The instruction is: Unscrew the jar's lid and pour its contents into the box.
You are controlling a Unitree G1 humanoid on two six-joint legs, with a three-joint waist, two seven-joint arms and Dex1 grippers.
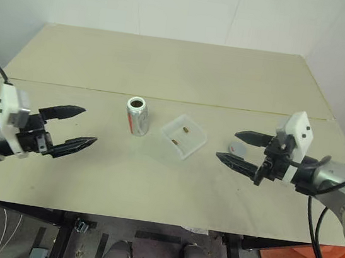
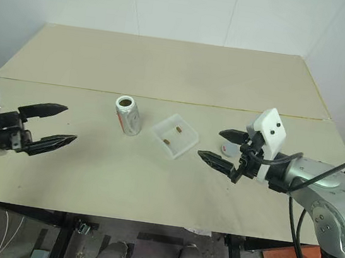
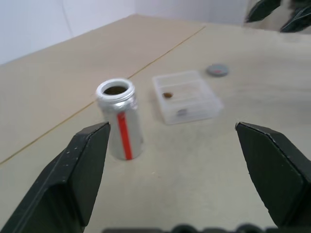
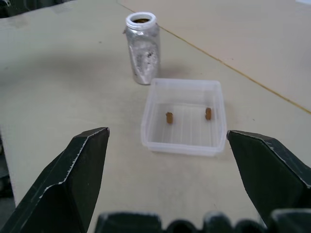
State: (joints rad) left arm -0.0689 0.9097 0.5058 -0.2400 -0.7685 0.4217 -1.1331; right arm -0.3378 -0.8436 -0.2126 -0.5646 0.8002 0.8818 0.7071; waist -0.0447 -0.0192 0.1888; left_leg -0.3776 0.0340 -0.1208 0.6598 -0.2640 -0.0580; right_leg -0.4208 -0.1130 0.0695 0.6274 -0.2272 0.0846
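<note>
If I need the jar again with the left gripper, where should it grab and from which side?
Probably the jar body at the label band, below the open threaded neck. It stands upright with bare table on its left, and the box sits on its right, so bring the open left gripper in level from the left.

Open jar upright on table, box just beside it holding two brown pellets, tool fingers spread wide

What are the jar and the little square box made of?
The jar looks like shiny silver metal; its wall is not see-through. The box looks like clear, slightly frosted plastic: the table shows through, and the brown pieces inside are visible.
</note>
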